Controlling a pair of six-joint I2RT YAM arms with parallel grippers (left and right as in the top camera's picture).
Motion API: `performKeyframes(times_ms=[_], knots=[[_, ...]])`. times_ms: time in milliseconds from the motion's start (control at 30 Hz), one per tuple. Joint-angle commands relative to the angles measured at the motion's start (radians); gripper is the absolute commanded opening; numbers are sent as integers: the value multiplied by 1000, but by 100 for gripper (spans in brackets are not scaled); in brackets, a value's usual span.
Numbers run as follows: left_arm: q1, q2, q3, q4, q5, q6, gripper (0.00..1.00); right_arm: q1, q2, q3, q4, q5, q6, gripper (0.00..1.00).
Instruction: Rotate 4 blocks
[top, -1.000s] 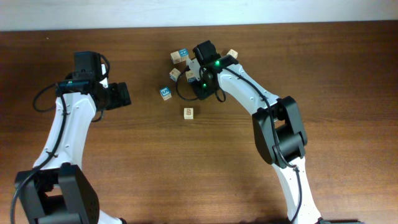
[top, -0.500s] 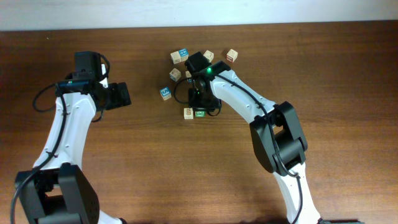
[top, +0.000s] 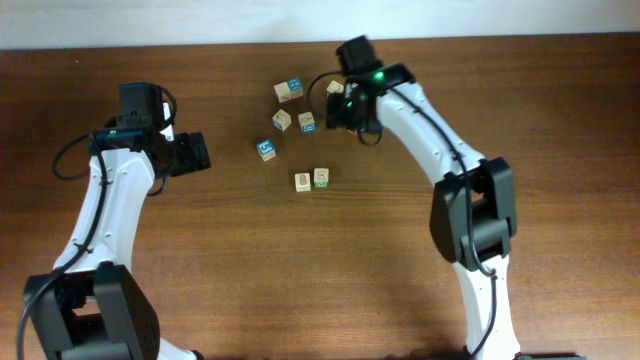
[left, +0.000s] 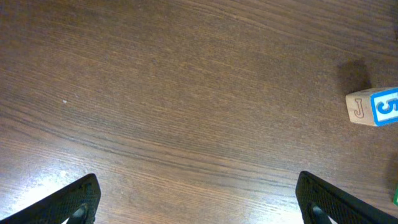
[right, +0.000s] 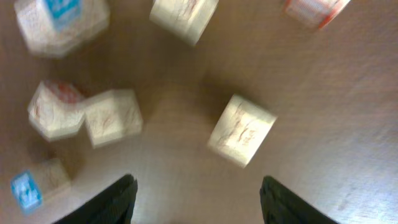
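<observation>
Wood tbl (top: 220, 290), green block (top: 321, 177), blue cube (left: 372, 107) w/ "J", "5".

A brown wooden worktop (top: 560, 150) meets a pale wall (top: 200, 20) at the far edge. A blue-topped cube (top: 266, 149) sits mid-worktop, with a blue-topped and a cream cube side by side farther back.

Blocks (top: 282, 120) clustered, narrow gaps; wide free table (top: 420, 260) toward robot base.
</observation>
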Motion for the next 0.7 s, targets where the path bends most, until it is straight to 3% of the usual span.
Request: performKeyframes(times_ms=[0, 233, 333, 433, 533, 600, 667], knots=[[-1, 5, 14, 3, -12, -12, 99, -16, 32, 11, 59, 161, 141, 63], [-1, 5, 14, 3, -11, -12, 99, -5, 144, 11, 109, 164, 223, 62], [-1, 5, 14, 3, -11, -13, 99, -5, 144, 11, 89, 152, 169, 39], [-1, 5, 14, 3, -12, -13, 99, -5, 123, 15, 53, 149, 53, 28], [-1, 5, 14, 3, -11, -12, 99, -7, 48, 15, -67, 101, 31, 28], [-1, 5, 14, 3, -11, -12, 99, 2, -8, 15, -199, -101, -55, 29], [-1, 5, 14, 3, -11, -12, 99, 37, 5, 1, -274, -102, -55, 29]])
